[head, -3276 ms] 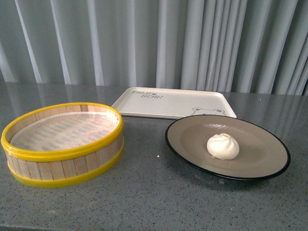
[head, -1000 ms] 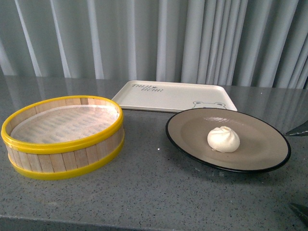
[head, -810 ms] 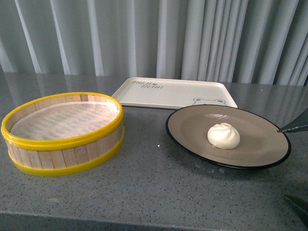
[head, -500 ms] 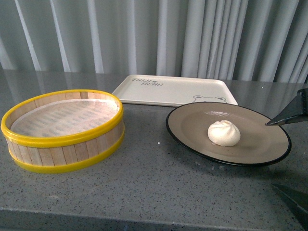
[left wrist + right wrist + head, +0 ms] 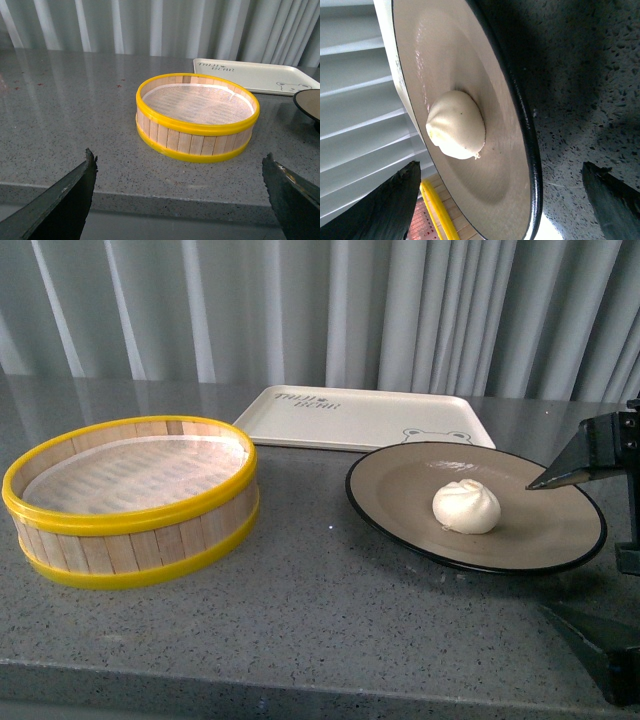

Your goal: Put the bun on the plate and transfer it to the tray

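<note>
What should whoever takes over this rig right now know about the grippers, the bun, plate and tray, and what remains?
Left gripper: open, holding nothing, facing the steamer basket.
Right gripper: open, holding nothing, with the right rim of the plate between its fingers.
Bun: lying near the middle of the plate.
Plate: on the counter in front of the tray, not on it.
Done: bun on plate.
Left: grip the plate and set it on the tray.

A white pleated steamed bun (image 5: 466,506), taupe black-rimmed round plate (image 5: 400,495), cream dark-lettered rectangular tray (image 5: 370,420) and yellow-rimmed pale-wood steamer basket (image 5: 130,550) stand out against a speckled grey stone counter (image 5: 330,620).
</note>
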